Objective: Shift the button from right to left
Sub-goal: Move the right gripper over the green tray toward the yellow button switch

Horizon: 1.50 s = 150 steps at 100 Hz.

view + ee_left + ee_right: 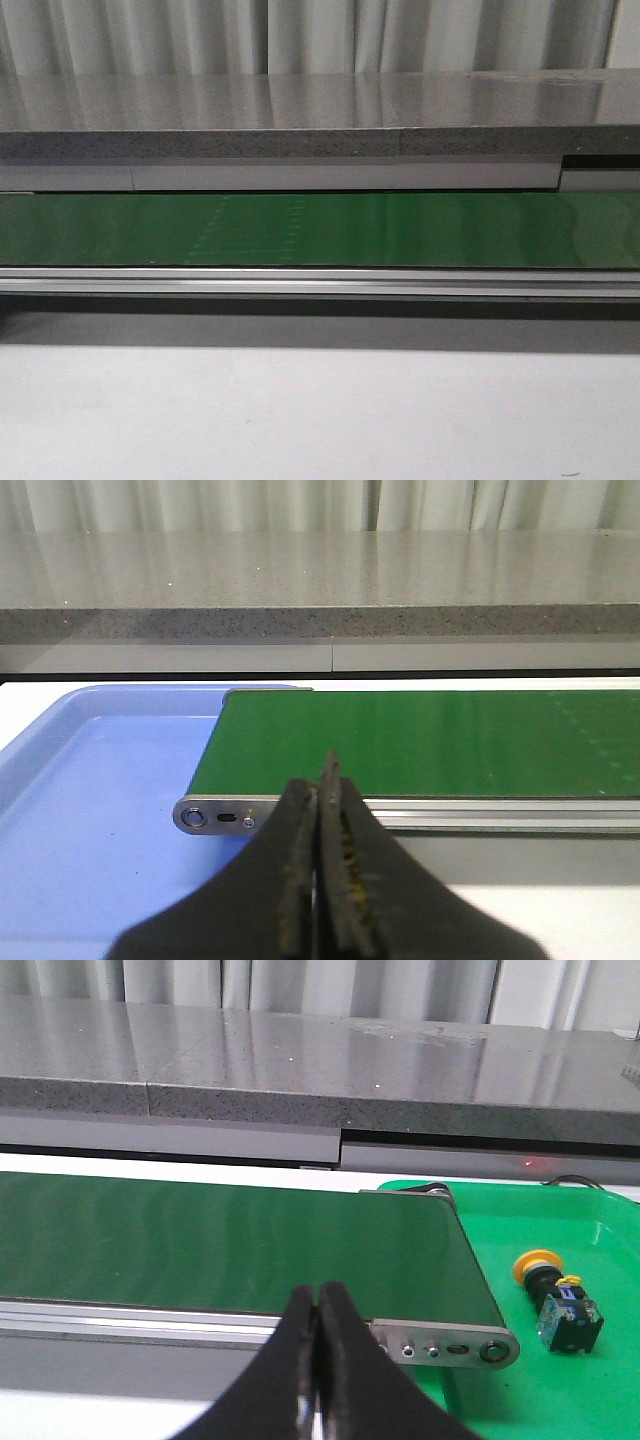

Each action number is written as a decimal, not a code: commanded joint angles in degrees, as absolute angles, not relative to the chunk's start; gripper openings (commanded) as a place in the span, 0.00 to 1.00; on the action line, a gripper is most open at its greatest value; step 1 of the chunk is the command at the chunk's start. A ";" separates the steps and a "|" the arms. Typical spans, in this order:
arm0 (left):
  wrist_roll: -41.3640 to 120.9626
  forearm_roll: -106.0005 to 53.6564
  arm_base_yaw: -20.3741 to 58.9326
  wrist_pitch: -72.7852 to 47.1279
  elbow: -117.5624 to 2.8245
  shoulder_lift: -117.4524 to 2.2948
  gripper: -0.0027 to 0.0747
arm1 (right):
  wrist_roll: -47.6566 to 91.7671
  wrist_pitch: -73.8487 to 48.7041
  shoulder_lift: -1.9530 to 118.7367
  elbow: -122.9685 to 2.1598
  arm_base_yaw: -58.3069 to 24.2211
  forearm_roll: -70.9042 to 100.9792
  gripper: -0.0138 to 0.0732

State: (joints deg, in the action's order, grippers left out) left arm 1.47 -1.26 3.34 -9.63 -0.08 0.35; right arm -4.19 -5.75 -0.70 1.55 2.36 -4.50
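Front view shows only the green conveyor belt point(320, 230) across the tabletop point(320, 420). Both the right end effector point(318, 1305) and left end effector point(322, 790) are closed, empty. The button point(555, 1295) lies on its side in the green tray point(600, 1380), just past the belt's end; the right end effector should open, clear the roller bracket, and grasp the black body. The blue tray point(80, 820) offers open room.

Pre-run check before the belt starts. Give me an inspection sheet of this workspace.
Surface: long green conveyor belt bare; white tabletop in front.
Job's things: yellow-capped black push-button lying on its side in green plastic tray, beside the belt's end; pale blue plastic tray at the other end.
Clutter: nothing seen.
Grippers: left end effector shut; right end effector shut; both hold nothing.
Cables: black cable at the green tray's far rim.
Surroundings: grey speckled stone ledge, pale curtains.
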 commanded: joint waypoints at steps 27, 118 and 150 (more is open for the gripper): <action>1.33 -1.45 3.61 -4.88 2.45 2.05 0.01 | -4.36 -1.84 -1.66 0.76 2.23 -4.81 0.09; 1.33 -1.45 3.61 -4.88 2.45 2.05 0.01 | -4.36 -7.63 3.54 -11.99 2.36 -1.85 0.09; 1.33 -1.45 3.61 -4.77 2.45 2.05 0.01 | -5.37 -23.22 19.82 -29.88 2.36 -2.80 0.09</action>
State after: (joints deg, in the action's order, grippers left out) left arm 1.47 -1.26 3.34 -9.63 -0.08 0.35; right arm -4.41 -22.97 14.82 -24.34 2.36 -2.14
